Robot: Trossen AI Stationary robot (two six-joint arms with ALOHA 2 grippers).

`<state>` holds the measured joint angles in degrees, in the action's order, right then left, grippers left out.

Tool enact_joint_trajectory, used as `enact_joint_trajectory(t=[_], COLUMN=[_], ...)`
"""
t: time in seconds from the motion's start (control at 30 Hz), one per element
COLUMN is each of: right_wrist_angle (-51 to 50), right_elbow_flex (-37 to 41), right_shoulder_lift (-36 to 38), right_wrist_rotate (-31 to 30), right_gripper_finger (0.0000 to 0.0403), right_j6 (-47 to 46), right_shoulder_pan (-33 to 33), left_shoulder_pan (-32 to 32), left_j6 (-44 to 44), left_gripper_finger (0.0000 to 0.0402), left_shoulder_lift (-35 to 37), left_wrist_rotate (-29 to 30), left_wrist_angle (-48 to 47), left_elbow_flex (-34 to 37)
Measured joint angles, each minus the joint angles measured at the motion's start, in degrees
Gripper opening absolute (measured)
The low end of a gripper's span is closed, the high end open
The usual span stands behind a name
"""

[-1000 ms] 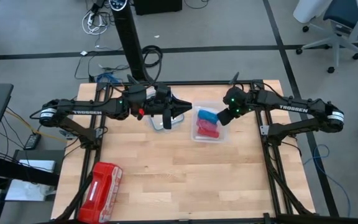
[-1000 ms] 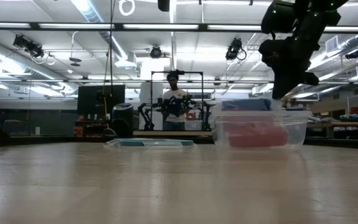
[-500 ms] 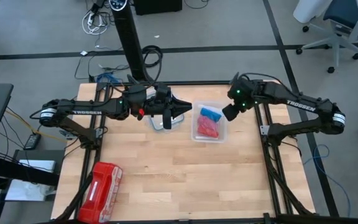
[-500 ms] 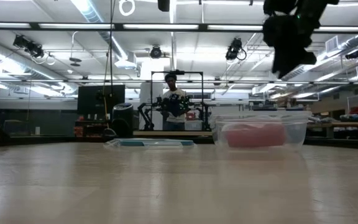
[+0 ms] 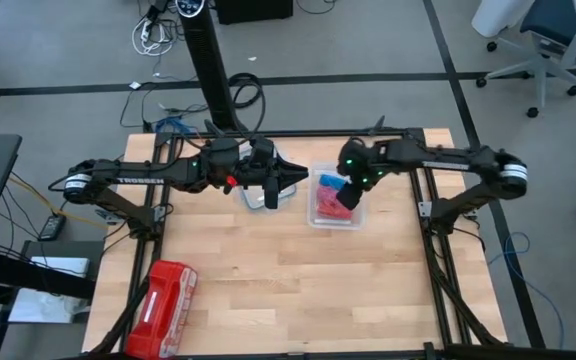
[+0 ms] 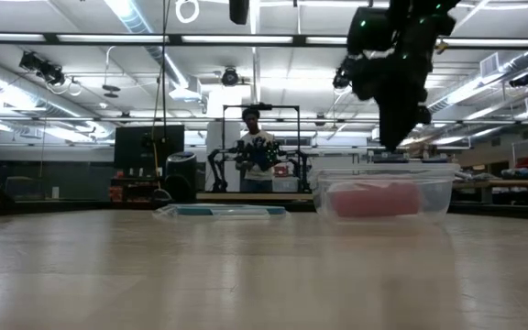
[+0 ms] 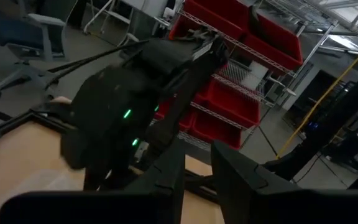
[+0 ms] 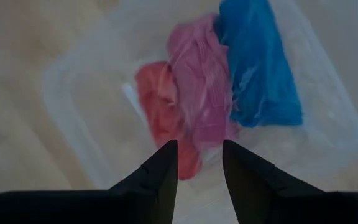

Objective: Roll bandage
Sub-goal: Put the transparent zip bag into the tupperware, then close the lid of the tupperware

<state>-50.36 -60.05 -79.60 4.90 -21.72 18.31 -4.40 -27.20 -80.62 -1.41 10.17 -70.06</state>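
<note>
My right gripper hangs open and empty over the clear box, where the blue bandage lies beside the pink rolls, so next I should reach down for it.

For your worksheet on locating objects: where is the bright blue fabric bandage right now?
The bright blue fabric bandage lies in the clear plastic tub at the table's far middle, beside the pink-red rolls, under the right pincer.

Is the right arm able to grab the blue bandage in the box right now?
Probably yes. The right gripper hangs over the clear box, which has no lid on, jaws apart and empty. The blue bandage lies uncovered beside the pink rolls, slightly off to one side.
</note>
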Motion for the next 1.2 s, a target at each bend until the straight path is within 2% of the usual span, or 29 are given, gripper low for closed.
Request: enact_joint_trajectory(t=[0.27, 0.57, 0.7, 0.93, 1.2], right_wrist_angle=[4.6, 4.1, 3.4, 0.0, -0.8], right_elbow_flex=[0.0, -0.2, 0.1, 0.1, 0.1], right_shoulder_lift=[-10.0, -16.1, -12.9, -1.8, 9.6], right_wrist_rotate=[-0.8, 4.3, 4.0, -0.7, -0.8], right_gripper_finger=[0.0125, 0.0125, 0.0125, 0.0121, 0.0112], right_j6=[4.8, 8.3, 7.4, 5.1, 0.4], right_shoulder_pan=[0.0, 0.0, -0.1, 1.0, 0.8], left_shoulder_pan=[0.0, 0.0, 0.0, -0.1, -0.1], left_j6=[-1.9, -1.9, -1.7, -0.9, -0.1], left_gripper_finger=[0.0080, 0.0080, 0.0080, 0.0080, 0.0080], left_shoulder_lift=[0.0, 0.0, 0.0, 0.0, 0.0], left_wrist_rotate=[0.0, -0.1, -0.7, -1.1, -1.1], left_wrist_angle=[0.1, 0.1, 0.1, -1.2, -2.2], left_elbow_flex=[0.0, 0.0, 0.0, 0.0, 0.0])
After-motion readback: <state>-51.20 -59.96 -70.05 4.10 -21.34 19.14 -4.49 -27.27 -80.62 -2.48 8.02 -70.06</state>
